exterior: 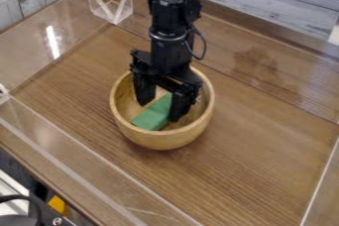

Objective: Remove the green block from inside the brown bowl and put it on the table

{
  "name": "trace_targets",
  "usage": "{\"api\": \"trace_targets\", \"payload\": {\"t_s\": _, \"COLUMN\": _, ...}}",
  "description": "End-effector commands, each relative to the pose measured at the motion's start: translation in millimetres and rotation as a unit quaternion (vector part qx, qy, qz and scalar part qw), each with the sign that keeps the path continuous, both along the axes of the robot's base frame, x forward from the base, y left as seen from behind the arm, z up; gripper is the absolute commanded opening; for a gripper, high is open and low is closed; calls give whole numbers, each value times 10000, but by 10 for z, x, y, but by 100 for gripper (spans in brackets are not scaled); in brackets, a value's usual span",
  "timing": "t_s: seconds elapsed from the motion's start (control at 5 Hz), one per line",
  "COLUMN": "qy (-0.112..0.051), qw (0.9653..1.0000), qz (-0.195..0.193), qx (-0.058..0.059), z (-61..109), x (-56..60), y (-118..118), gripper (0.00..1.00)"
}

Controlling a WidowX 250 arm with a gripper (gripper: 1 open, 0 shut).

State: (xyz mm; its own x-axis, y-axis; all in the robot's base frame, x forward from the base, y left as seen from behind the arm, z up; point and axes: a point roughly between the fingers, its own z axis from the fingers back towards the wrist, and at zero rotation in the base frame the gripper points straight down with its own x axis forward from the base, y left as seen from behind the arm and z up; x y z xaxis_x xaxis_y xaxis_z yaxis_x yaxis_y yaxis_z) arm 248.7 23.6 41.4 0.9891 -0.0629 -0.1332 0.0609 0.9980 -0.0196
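Green block (154, 115) in brown bowl (130, 131) mid-table (265, 141), tool (165, 99) above.

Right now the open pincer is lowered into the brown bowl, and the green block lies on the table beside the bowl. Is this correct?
Not quite. The camera view shows the green block lying inside the brown bowl, not on the table. The rest holds: the pincer is open and lowered into the bowl.
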Motion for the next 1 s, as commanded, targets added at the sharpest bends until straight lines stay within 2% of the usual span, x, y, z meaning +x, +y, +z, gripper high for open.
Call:
{"api": "trace_targets", "payload": {"t_s": 0.0, "qy": -106, "qw": 9999, "qz": 21, "qx": 45, "z": 22, "x": 31, "y": 6, "gripper": 0}}
{"api": "trace_targets", "payload": {"t_s": 0.2, "qy": -127, "qw": 9999, "qz": 38, "qx": 21, "z": 51, "x": 30, "y": 4, "gripper": 0}}
{"api": "trace_targets", "payload": {"t_s": 0.8, "qy": -304, "qw": 9993, "qz": 127, "qx": -195, "z": 304, "x": 32, "y": -11, "gripper": 0}}
